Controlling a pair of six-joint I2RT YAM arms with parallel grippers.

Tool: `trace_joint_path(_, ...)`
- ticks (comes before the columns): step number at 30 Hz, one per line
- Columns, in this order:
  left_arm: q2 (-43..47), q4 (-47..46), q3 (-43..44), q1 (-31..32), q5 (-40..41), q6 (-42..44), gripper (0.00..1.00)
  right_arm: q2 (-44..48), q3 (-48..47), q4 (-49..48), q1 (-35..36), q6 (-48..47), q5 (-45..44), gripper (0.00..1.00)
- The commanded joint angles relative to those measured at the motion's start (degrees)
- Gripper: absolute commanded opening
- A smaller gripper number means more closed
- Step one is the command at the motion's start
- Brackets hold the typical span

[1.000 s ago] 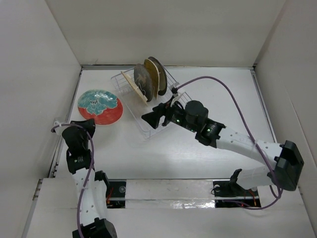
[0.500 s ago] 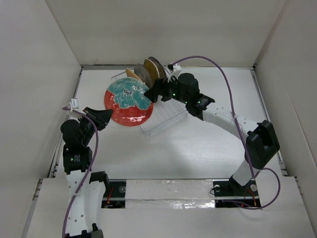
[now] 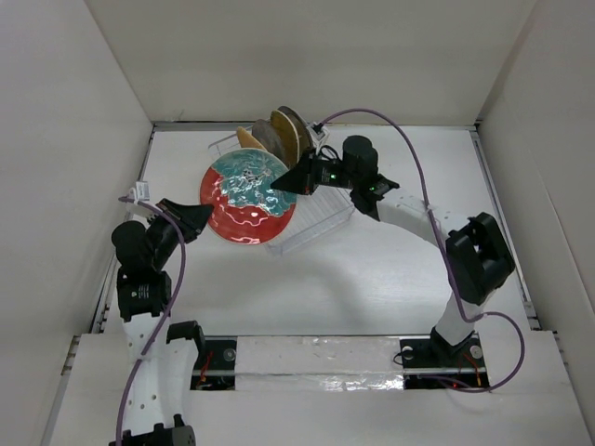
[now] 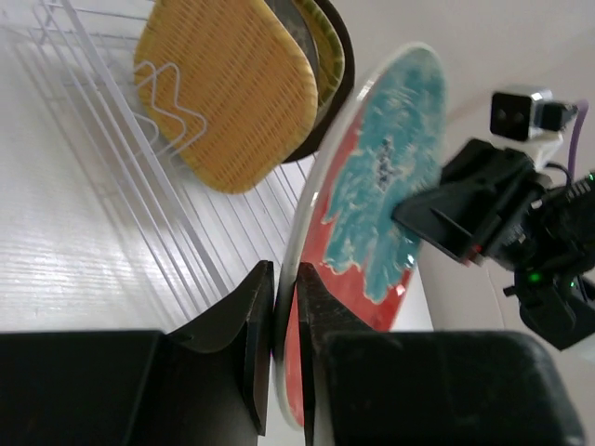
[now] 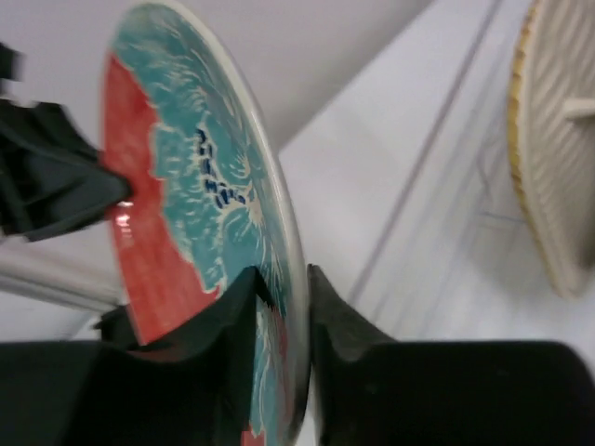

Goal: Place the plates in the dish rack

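We hold the round red-and-teal glazed plate on edge at the clear wire dish rack; left gripper and right gripper each clamp its rim.

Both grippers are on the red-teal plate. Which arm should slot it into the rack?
Right. The right gripper pinches the rack-side rim of the red-teal plate, already over the dish rack. The left gripper holds the opposite rim, outside the rack.
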State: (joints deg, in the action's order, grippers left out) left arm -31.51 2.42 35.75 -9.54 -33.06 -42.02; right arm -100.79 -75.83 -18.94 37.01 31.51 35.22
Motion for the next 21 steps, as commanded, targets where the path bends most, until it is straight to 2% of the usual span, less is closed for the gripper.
trace_joint_path(1, 1.1, -17.4, 3.5, 1.7, -9.6, -4.8, 0.00, 0.5, 2.9, -12.8, 2.3, 2.7, 13.0, 0.07)
trace_joint_path(3, 0.9, -16.8, 4.2, 1.7, -9.6, -4.2, 0.00, 1.6, 3.8, -14.7, 2.3, 3.8, 14.1, 0.00)
trace_joint_path(5, 0.6, -13.0, 5.0, 1.7, -7.6, -0.6, 0.00, 2.8, 4.2, -16.9, 2.3, 5.3, 14.0, 0.00)
trace_joint_path(6, 0.5, -11.2, 6.1, 1.7, -6.7, 1.1, 0.04, 4.3, 4.2, -17.1, 2.3, 5.6, 13.5, 0.00)
trace_joint_path(7, 0.5, -8.0, 6.6, 1.7, -4.4, 5.1, 0.26, 5.2, 3.9, -16.6, 1.8, 5.7, 10.9, 0.00)
trace_joint_path(9, 0.9, -4.5, 7.8, 2.4, -0.9, 9.0, 0.42, 8.1, 2.5, -13.3, 1.7, 3.9, 6.4, 0.00)
trace_joint_path(10, 1.9, -1.0, 8.1, 2.4, 3.7, 10.8, 0.55, 9.2, -0.2, -7.3, 2.4, -0.4, -1.3, 0.00)
trace_joint_path(12, 2.8, 2.0, 8.7, 2.9, 8.4, 15.9, 0.64, 10.8, -4.0, -0.2, 4.5, -5.5, -11.5, 0.00)
trace_joint_path(13, 3.6, 4.7, 9.3, 4.4, 14.2, 17.4, 0.68, 11.2, -6.1, 4.3, 5.3, -8.7, -19.8, 0.00)
trace_joint_path(14, 4.9, 6.0, 9.3, 5.1, 19.0, 19.5, 0.69, 10.4, -9.8, 6.5, 5.8, -10.5, -25.8, 0.00)
trace_joint_path(15, 4.9, 6.0, 9.3, 5.9, 19.1, 20.4, 0.69, 10.4, -11.7, 6.5, 6.5, -10.5, -25.9, 0.00)
trace_joint_path(16, 6.4, 6.9, 9.0, 6.7, 23.2, 21.1, 0.69, 9.0, -13.8, 9.1, 6.5, -12.7, -32.0, 0.00)
trace_joint_path(19, 9.5, 7.9, 7.4, 9.6, 28.6, 22.5, 0.68, 6.2, -21.5, 13.0, 9.2, -18.6, -44.0, 0.00)
trace_joint_path(21, 10.8, 8.0, 6.2, 10.5, 29.5, 22.9, 0.67, 2.8, -26.7, 14.3, 11.0, -21.4, -49.4, 0.00)
